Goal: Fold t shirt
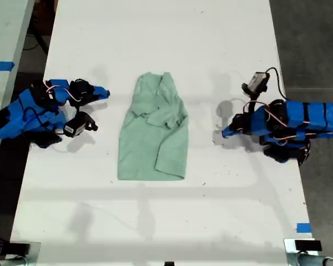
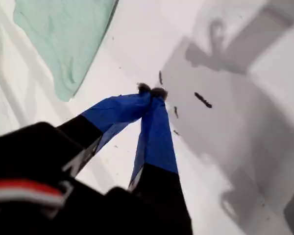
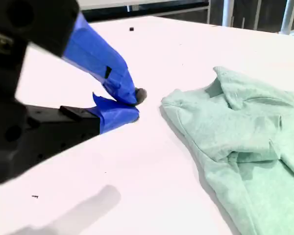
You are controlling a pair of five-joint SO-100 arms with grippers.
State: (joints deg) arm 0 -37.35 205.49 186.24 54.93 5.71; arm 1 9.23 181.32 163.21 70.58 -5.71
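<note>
First wrist view. Nearest the lens is the black body of my first gripper (image 2: 152,90). Its blue-taped fingers run out and meet at the dark tips, closed with nothing between them. The tips sit over bare white table (image 2: 137,39). The t shirt (image 2: 63,39) shows only as a rounded mint-green edge, well apart from the tips.

Second wrist view. My second gripper (image 3: 134,104) also has its taped fingers drawn together at the tips, and we see nothing held. The t shirt (image 3: 245,137) lies near, just across a strip of table (image 3: 137,171) and not touching the gripper. One part is doubled over its body, and the cloth is wrinkled.

Exterior view. The t shirt (image 1: 155,133) lies about mid-table (image 1: 211,221), narrow end toward the top of the view, with a flap turned in across its upper half. One arm (image 1: 44,111) rests at the exterior view's left and the other arm (image 1: 288,124) at the exterior view's right. Both are clear of the cloth. The first wrist view is from the right arm, the second from the left arm.

Risks, as we judge them:
- Both jaw pairs are closed, so coming down on the cloth that way would push it and not pinch it.
- The table looks smooth, so a one-sided pull may drag the whole shirt instead of folding it.
- The turned-in flap is loose. A shallow pinch could lift only that layer and leave the fold crooked.
- Both arms must reach toward the middle, so they could crowd each other there.
</note>
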